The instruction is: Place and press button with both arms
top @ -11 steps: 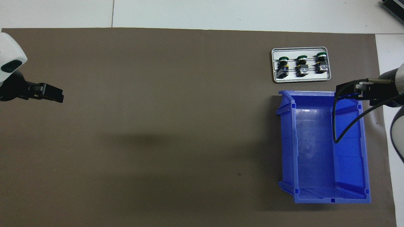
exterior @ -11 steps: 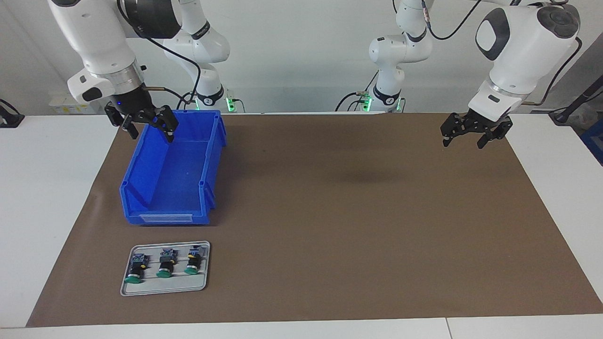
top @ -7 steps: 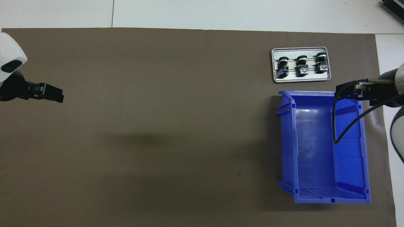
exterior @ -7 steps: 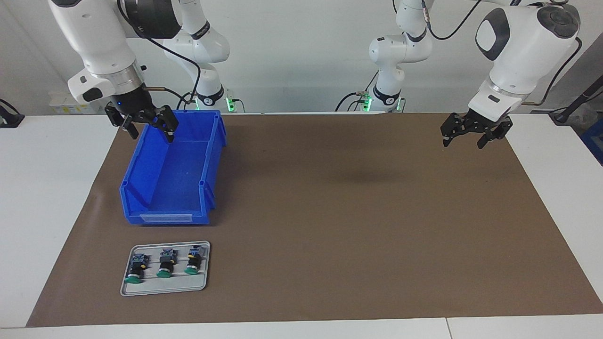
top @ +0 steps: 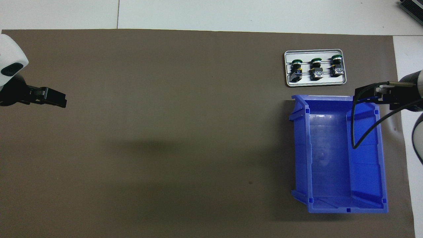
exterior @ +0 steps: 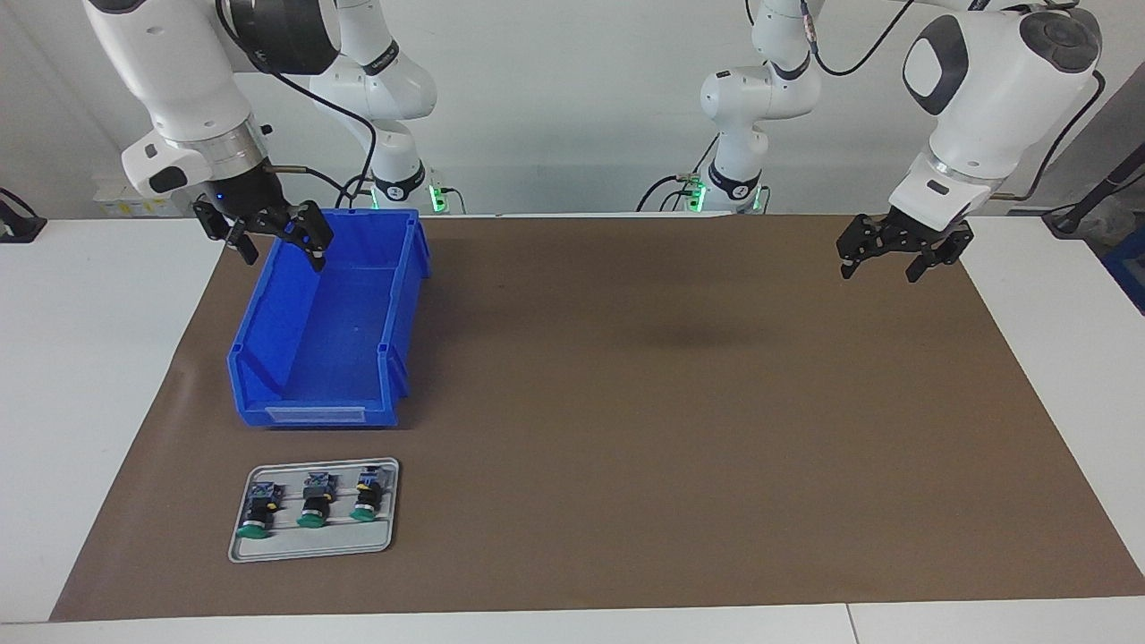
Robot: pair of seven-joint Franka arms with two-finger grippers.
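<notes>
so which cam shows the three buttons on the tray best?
Overhead view: the buttons lie in a row on the grey tray, green caps and terminal blocks seen from above, unblocked. The facing view shows the same three at a slant, also unblocked.

No legible txt; label on blue bin (exterior: 315, 414) front too small to read.

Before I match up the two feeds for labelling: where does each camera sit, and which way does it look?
Facing view: high across the table, looking at both robots; arms show in part, cut off at the top, right gripper over the blue bin, left gripper over the brown mat.
Overhead view: above the robots' end, looking steeply down and forward; only wrists and grippers show.
Shared: bin, mat, and grey tray of three green-capped buttons, half a turn apart.
</notes>
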